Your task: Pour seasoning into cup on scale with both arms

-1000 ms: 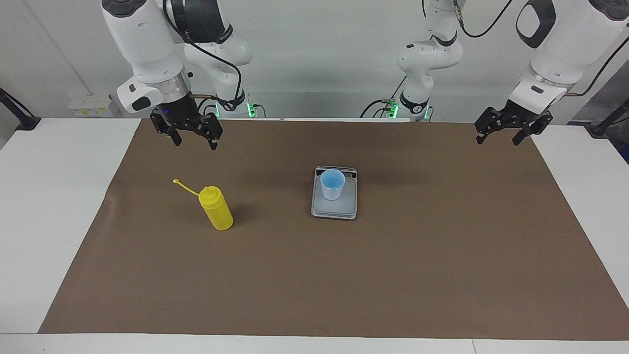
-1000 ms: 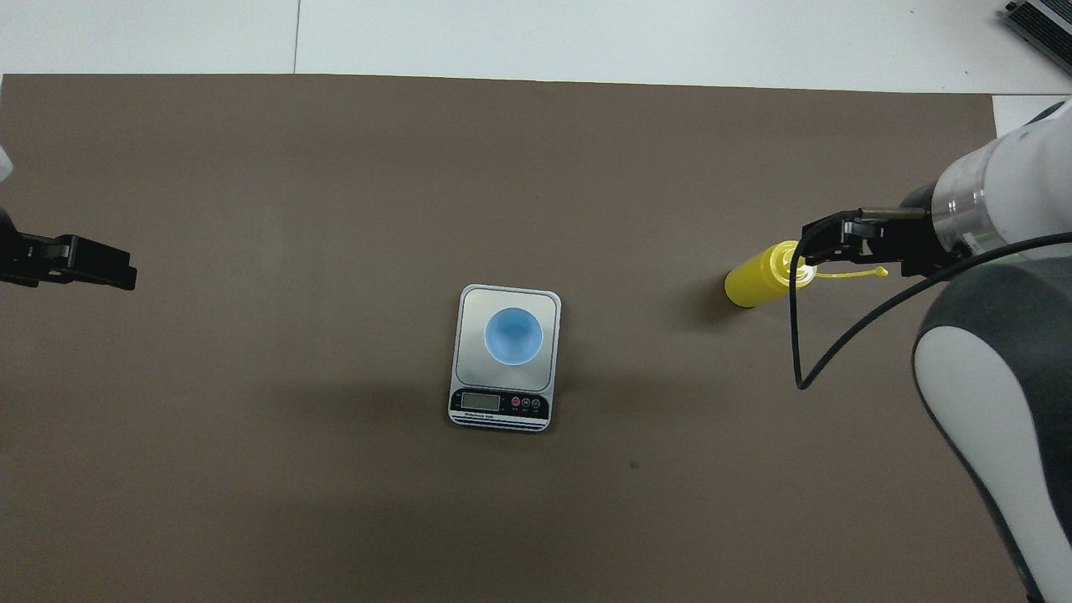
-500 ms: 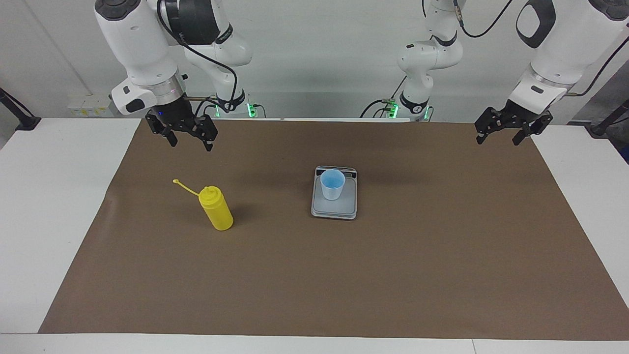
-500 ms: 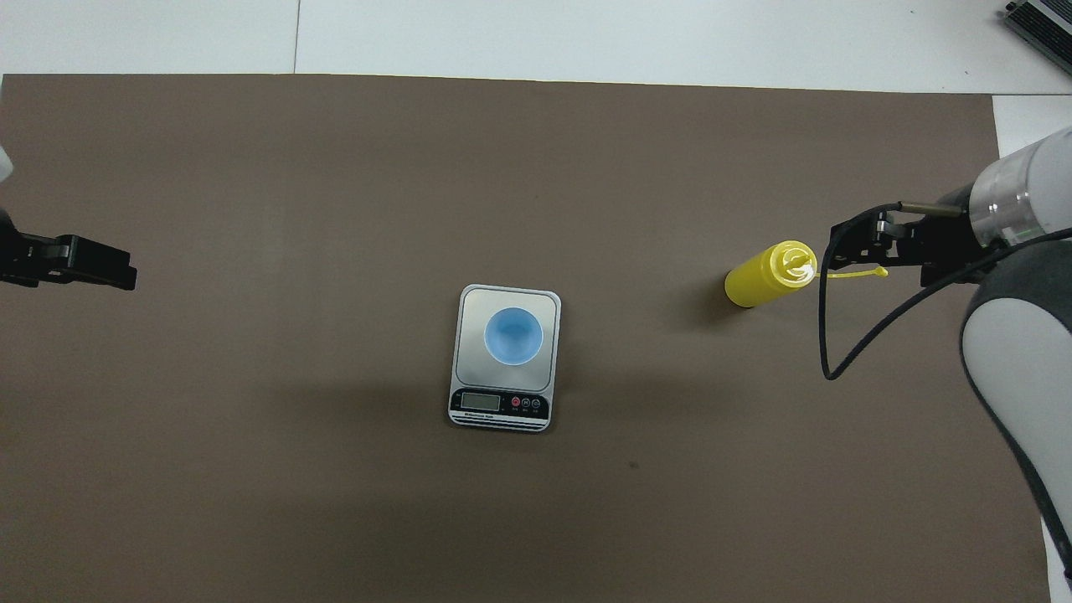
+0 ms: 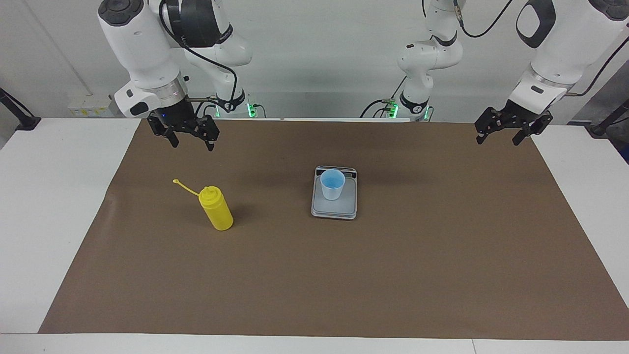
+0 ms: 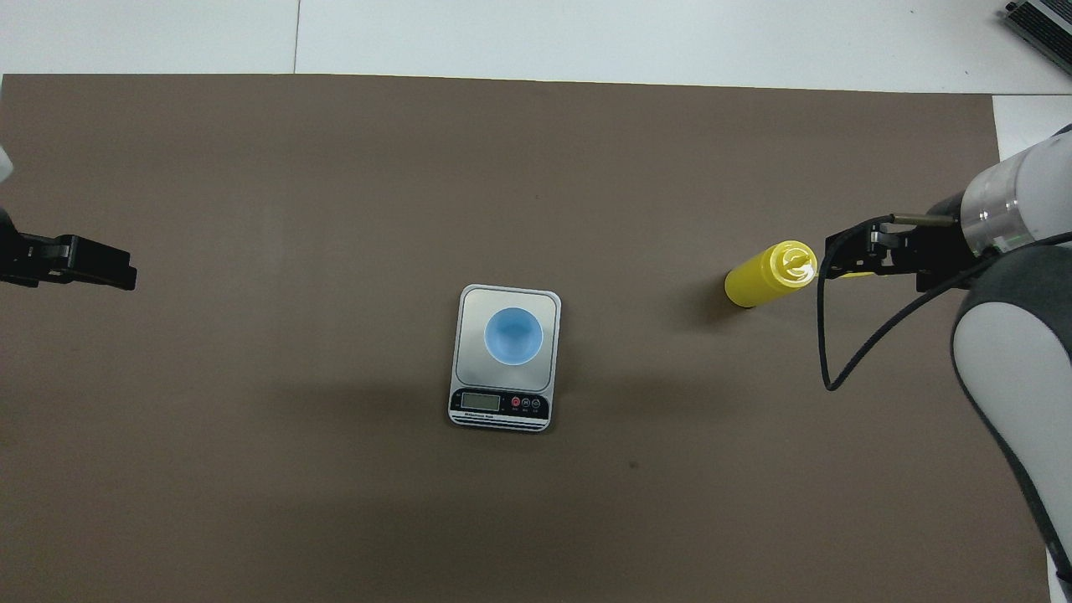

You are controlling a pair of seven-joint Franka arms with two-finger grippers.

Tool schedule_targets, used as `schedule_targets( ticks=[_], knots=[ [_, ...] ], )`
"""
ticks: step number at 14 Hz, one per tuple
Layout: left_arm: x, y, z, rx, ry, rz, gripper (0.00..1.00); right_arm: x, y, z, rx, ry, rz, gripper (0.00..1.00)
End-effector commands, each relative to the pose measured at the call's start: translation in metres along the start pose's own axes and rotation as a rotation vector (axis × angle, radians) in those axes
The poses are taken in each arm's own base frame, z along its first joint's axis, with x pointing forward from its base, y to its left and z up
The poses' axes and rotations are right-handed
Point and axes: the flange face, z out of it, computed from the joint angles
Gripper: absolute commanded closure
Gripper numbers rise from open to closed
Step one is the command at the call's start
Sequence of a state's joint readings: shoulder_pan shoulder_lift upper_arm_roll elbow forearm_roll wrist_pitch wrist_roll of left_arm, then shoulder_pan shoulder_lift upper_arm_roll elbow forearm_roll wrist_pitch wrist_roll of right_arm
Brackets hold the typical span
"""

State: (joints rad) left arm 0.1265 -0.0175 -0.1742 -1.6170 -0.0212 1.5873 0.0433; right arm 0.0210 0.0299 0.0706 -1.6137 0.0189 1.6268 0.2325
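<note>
The yellow seasoning bottle stands upright on the brown mat toward the right arm's end, its cap strap trailing off its top. The pale blue cup stands on the silver scale at mid-table, the dark display strip facing the robots. My right gripper hangs open above the mat beside the bottle's top, over the strap and clear of the bottle. My left gripper waits open over the mat's edge at the left arm's end.
The brown mat covers most of the white table. A black cable loops down from the right arm over the mat near the bottle. A dark device shows at the table's corner farthest from the robots, at the right arm's end.
The right gripper has drawn back from over the bottle's top toward the right arm's end of the table, still open. The left arm, bottle, cup and scale have not moved.
</note>
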Motion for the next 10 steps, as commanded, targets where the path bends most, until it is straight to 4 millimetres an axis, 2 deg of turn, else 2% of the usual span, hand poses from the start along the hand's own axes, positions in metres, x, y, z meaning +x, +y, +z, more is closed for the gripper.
schedule_targets(
  ticks=[1,10],
  knots=[
    [-0.0081,-0.0032,-0.0009,-0.007,-0.005,0.002,0.00,-0.0081,0.0000,-0.0001,0.002,0.006,-0.026,0.00],
    [-0.0081,-0.0032,-0.0009,-0.007,-0.005,0.002,0.00,-0.0079,0.0004,-0.0002,-0.035,0.016,-0.036,0.00]
  ],
)
